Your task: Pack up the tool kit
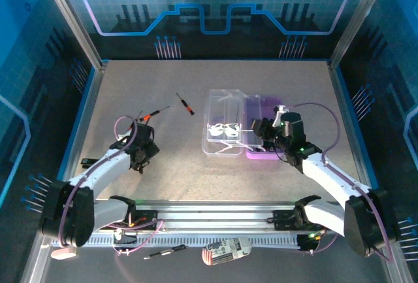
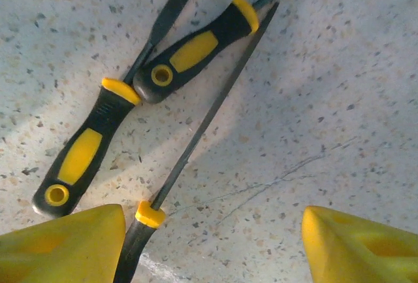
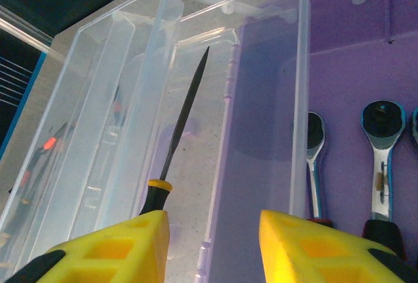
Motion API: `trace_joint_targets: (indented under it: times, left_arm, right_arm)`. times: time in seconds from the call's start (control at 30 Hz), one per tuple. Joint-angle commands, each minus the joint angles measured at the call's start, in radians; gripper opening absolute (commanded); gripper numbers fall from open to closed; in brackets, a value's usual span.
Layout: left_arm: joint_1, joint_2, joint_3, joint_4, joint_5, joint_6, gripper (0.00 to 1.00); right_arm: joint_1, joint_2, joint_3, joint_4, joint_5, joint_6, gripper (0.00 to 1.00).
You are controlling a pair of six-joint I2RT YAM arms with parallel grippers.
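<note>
The tool kit stands open at centre right, its clear lid [image 1: 225,123] flat beside the purple base [image 1: 268,136]. My right gripper [image 1: 264,131] hangs over the hinge, open [image 3: 212,247] with nothing between its fingers. A thin black-handled file [image 3: 176,139] lies in the lid, its handle end hidden behind the left finger [image 3: 98,250]. Two ratchet wrenches [image 3: 380,159] rest in the base. My left gripper [image 1: 140,147] is low over the table and open [image 2: 212,250]. A file's handle [image 2: 134,244] lies beside its left finger [image 2: 62,244]. Two more black-and-yellow handled tools [image 2: 78,159] lie just beyond.
A small screwdriver [image 1: 185,103] lies alone on the table, up and right of the left gripper. Blue walls and metal posts [image 1: 72,18] ring the table. Below its near edge sit a loose tool [image 1: 166,251] and a patterned object [image 1: 225,250].
</note>
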Motion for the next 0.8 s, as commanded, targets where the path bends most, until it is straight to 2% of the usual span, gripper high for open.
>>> trace_joint_targets:
  times: [0.0,0.13,0.37,0.63,0.77]
  left_arm:
    - [0.013,0.041,-0.008,0.026,0.028,0.036,0.72]
    - [0.013,0.081,-0.002,0.038,0.053,0.055,0.71]
    - [0.003,0.176,0.04,0.099,0.209,0.114,0.52]
    - [-0.089,0.264,0.089,0.104,0.197,0.133,0.38]
    - [-0.152,0.274,0.117,0.085,0.16,0.14,0.25]
  right_arm:
    - [0.013,-0.036,-0.011,0.017,0.041,0.008,0.42]
    - [0.013,-0.044,-0.008,0.004,0.042,0.005,0.42]
    - [0.013,-0.063,-0.003,-0.016,0.049,0.004,0.42]
    - [0.013,-0.073,0.001,-0.028,0.062,0.003,0.42]
    - [0.013,-0.073,0.001,-0.032,0.065,0.003,0.41]
